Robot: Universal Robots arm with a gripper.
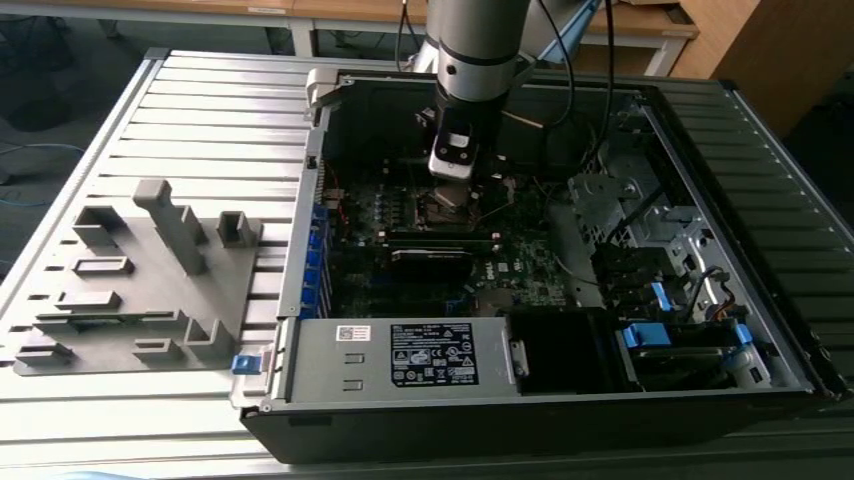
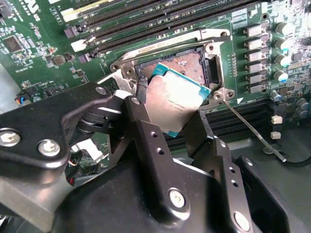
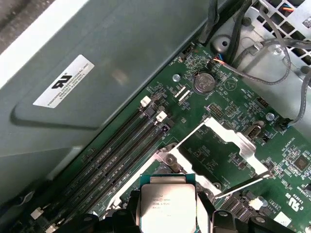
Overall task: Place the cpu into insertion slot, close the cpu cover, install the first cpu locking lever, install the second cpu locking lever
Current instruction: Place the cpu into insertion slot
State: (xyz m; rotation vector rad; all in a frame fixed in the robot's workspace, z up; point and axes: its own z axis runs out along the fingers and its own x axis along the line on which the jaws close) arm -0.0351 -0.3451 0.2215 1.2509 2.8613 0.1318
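gripper (image 1: 451, 180), upper centre exterior view, clamped on cpu (image 2: 177, 97) tilted above slot (image 2: 187, 60); cover (image 3: 227, 133) open. step 1 underway imo; seating needs cpu flat & square.

cpu (image 2: 174, 104): dull grey metal top. cpu cover (image 3: 232, 134): shiny silver metal. gripper (image 2: 171, 110): matt black, smooth. circuit board (image 2: 43, 29): green, slightly glossy. table (image 1: 200, 100): ribbed grey metal, matt.

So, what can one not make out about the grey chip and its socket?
Second wrist view: the flat grey square chip and the black gripper holding it hide part of the dark square socket.
First wrist view: the picture's edge cuts off part of the chip.
Exterior view: the gripper stands over the socket; chip-to-socket contact is too small to judge.
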